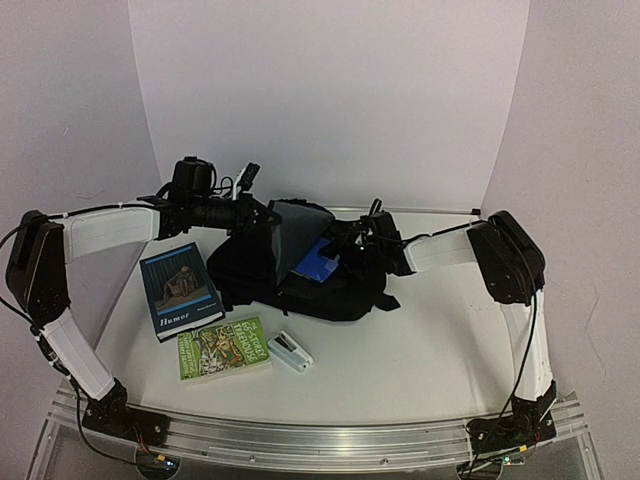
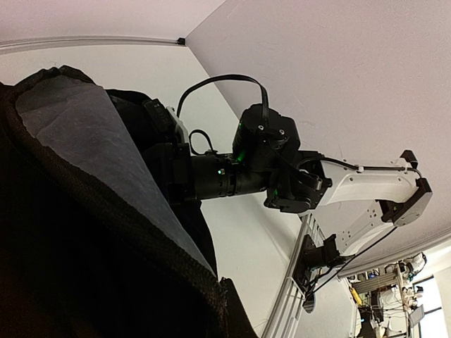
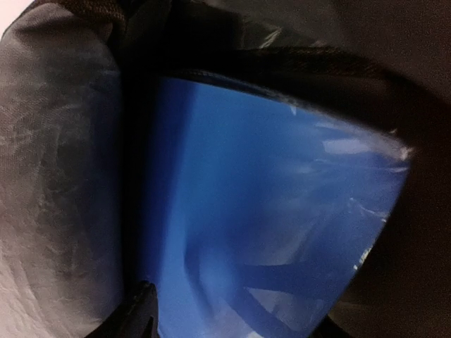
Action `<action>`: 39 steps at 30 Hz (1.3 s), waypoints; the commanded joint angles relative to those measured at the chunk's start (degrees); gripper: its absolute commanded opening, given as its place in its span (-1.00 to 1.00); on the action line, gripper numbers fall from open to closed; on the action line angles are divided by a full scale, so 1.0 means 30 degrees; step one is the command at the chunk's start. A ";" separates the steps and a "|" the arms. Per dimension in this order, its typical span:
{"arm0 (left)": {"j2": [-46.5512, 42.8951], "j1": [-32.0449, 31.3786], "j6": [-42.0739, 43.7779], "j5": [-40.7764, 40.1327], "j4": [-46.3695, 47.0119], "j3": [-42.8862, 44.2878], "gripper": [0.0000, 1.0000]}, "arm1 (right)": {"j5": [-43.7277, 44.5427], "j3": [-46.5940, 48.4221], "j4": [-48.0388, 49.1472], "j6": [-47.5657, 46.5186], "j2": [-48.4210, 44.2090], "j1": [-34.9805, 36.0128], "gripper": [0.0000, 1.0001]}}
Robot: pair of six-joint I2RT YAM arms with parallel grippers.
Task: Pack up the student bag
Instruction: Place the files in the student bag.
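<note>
One black backpack [image 1: 300, 290] sits mid-table, its flap pinched up at 11 o'clock by the clenched left gripper [image 1: 262, 212]. One blue book [image 1: 318, 263] lies inside. At 2 o'clock the right gripper [image 1: 352, 246] has jaws apart, grasping nothing. Outside, at 8 o'clock, lie two more: a dark book [image 1: 180, 290] and a green book [image 1: 223, 348], with one small white case [image 1: 290, 351] beside the latter.

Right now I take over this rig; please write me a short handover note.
Left end effector: shut on the raised flap of the student bag, holding it open.
Right end effector: at the bag's mouth by the blue book; open, holding nothing.
Done: blue book partly inside.
To do: dark Humor book, green book and small white item lie on the table beside the bag.
</note>
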 commanded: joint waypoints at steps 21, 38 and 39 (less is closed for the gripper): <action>-0.0491 -0.0085 0.0334 -0.0585 -0.0805 0.0758 -1.00 | 0.2034 0.2077 -0.3104 -0.2380 -0.0050 0.0657 -0.52; -0.0013 0.0488 -0.0632 -0.2373 -0.1534 0.0235 -1.00 | 0.4018 0.2958 -0.2607 -0.3438 -0.0888 0.1073 -0.26; 0.0037 0.0673 -0.0666 -0.2544 -0.1587 0.0160 -0.99 | 0.4309 0.2551 -0.2606 -0.3790 -0.1553 0.1090 -0.21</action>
